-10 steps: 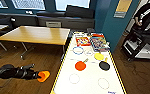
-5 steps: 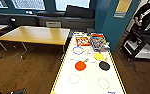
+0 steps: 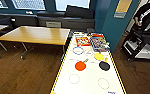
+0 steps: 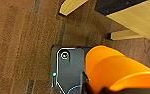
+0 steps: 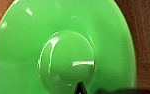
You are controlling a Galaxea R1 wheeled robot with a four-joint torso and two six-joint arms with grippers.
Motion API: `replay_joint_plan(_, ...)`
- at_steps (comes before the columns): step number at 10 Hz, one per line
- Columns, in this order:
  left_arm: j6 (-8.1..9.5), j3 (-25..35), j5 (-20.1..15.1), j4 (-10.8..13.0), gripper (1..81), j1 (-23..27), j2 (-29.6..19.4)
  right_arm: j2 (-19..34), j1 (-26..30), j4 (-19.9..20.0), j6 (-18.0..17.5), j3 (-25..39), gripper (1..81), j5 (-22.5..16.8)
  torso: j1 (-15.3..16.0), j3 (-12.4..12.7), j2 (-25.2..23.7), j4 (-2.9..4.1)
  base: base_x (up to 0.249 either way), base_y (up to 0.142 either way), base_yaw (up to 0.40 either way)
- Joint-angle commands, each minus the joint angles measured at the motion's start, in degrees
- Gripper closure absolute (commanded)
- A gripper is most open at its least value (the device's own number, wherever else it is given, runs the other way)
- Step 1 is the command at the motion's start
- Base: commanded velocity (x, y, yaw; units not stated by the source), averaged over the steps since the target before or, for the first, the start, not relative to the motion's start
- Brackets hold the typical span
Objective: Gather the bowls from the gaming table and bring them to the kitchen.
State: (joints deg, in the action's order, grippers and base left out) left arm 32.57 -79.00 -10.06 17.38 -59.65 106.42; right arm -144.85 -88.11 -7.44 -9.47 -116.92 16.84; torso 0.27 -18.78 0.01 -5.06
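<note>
An orange bowl (image 4: 116,70) shows large in the left wrist view, hanging above the brown wood floor with my left gripper (image 4: 91,88) shut on its rim. In the right wrist view a lime green bowl (image 5: 66,50) hangs over the same floor, and my right gripper (image 5: 79,89) is shut on its edge. The gaming table (image 3: 91,83), white-topped with a yellow-and-black edge and drawn circles, lies straight ahead in the head view. The kitchen is out of view.
On the gaming table lie an orange paddle (image 3: 80,65), a yellow one (image 3: 99,56), a black one (image 3: 104,65) and board-game boxes (image 3: 99,42). A wood-topped table (image 3: 36,35) stands to the left. A person (image 3: 146,15) with a control rig (image 3: 143,47) stands at the right.
My left arm with the orange bowl, seen at the head view's lower left one second ago, has left that view. The gaming table has hardly shifted.
</note>
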Motion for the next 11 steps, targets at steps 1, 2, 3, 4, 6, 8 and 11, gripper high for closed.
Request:
replay_joint_plan(1,-2.16,-11.0,9.3,4.1,81.1,-8.2,9.9,1.2,-0.1,-1.4,0.2,0.3,81.1,-3.1,0.0,0.0,0.0,0.0,0.0,0.0,0.0)
replay_joint_plan(2,-2.16,-13.5,9.7,4.4,81.1,-9.2,12.2,1.1,-0.1,-1.4,0.2,0.4,81.1,-3.1,0.0,0.0,0.0,0.0,0.0,0.0,0.0)
replay_joint_plan(3,-2.08,-16.8,9.8,4.1,81.1,-10.4,15.0,1.1,-0.2,-1.4,0.2,0.7,81.1,-3.1,0.0,0.0,0.0,0.0,0.0,0.0,0.0)
replay_joint_plan(4,-1.99,-20.6,9.4,3.9,81.1,-10.8,18.0,1.1,-0.3,-1.4,0.2,0.5,81.1,-3.1,0.0,0.0,0.0,0.0,0.0,0.0,0.0)
replay_joint_plan(6,-1.55,-24.4,7.1,3.8,81.1,-11.9,21.6,0.9,-0.4,-1.4,0.2,0.1,81.1,-3.1,0.0,0.0,0.0,0.0,0.0,0.0,0.0)
replay_joint_plan(8,-1.46,-24.8,5.4,3.7,81.1,-12.6,23.1,0.8,-0.4,-1.3,0.2,-0.5,81.1,-3.2,0.0,0.0,0.0,0.0,0.0,0.0,0.0)
replay_joint_plan(11,-4.79,-26.5,3.9,0.4,81.1,-15.7,26.2,-1.1,-1.8,-1.4,0.2,-3.7,81.1,-3.9,0.0,0.0,0.0,0.0,0.0,0.0,0.0)
